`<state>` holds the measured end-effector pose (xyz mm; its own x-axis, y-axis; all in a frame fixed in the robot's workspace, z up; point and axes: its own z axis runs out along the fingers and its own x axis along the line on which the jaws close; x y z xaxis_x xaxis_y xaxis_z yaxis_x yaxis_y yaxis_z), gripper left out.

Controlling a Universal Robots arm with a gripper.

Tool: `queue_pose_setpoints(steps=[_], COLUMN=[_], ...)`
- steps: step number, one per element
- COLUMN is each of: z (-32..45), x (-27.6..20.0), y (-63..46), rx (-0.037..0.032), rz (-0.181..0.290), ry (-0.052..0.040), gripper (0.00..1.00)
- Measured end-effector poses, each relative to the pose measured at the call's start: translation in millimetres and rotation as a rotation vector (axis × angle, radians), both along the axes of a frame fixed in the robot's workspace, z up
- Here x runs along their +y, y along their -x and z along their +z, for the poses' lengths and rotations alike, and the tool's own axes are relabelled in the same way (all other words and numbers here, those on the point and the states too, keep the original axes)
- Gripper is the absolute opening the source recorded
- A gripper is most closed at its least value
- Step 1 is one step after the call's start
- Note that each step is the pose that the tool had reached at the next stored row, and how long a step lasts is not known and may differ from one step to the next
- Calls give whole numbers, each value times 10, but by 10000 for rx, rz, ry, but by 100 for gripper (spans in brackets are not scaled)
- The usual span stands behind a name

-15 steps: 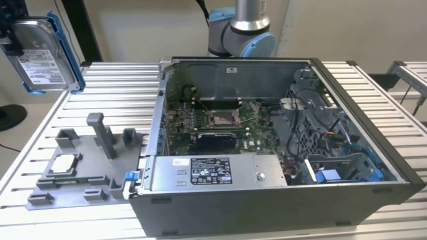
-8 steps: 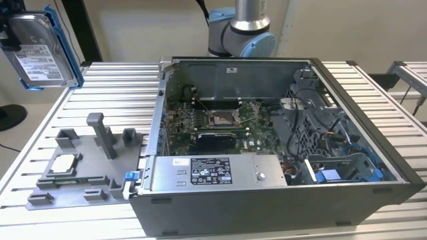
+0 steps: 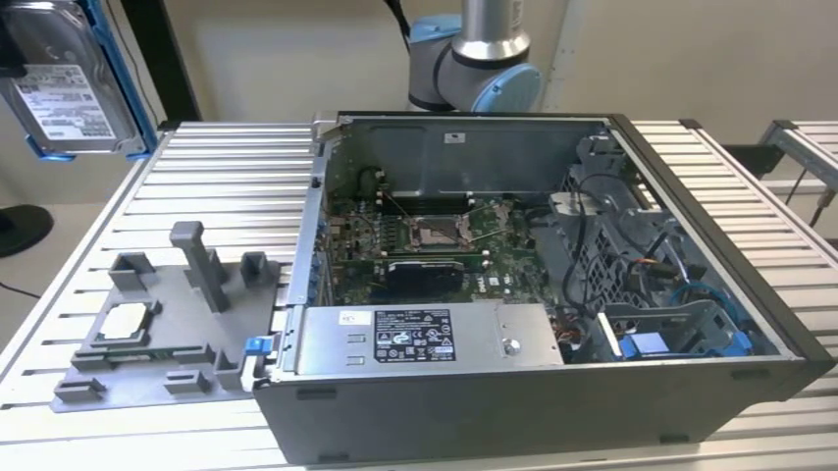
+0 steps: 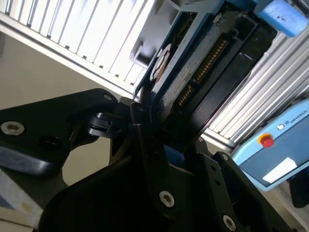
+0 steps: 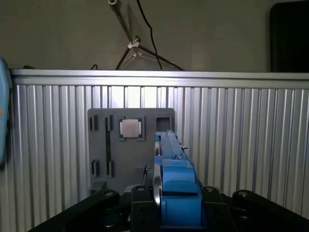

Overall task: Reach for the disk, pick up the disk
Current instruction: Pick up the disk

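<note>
The disk [image 3: 73,83], a silver-grey hard drive with a white label and a blue frame, hangs in the air above the far corner of the ribbed table at the exterior view's left. In the first wrist view I see the disk [image 5: 176,183] edge-on, its blue frame clamped between the black fingers of my gripper [image 5: 175,195]. The second wrist view shows the disk [image 4: 193,77] from its underside, with my gripper [image 4: 174,154] shut on its near end.
An open computer case [image 3: 694,392] fills the table's middle, with a silver power supply [image 3: 419,339] at its front. A grey fixture plate [image 3: 196,343] carrying a small white-topped chip [image 3: 125,316] lies at the exterior view's left. The arm's base [image 3: 472,59] stands behind the case.
</note>
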<state>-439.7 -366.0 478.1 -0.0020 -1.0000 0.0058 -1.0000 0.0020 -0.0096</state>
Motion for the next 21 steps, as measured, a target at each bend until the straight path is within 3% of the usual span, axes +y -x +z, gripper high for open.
queue_pose_setpoints(steps=[5, 9, 21], z=[165, 235, 236], x=[0, 0, 0], y=[-1, 0, -41], rx=[1, 1, 8], rz=[0, 0, 0], ry=[1, 0, 0], gripper=[0, 0, 0])
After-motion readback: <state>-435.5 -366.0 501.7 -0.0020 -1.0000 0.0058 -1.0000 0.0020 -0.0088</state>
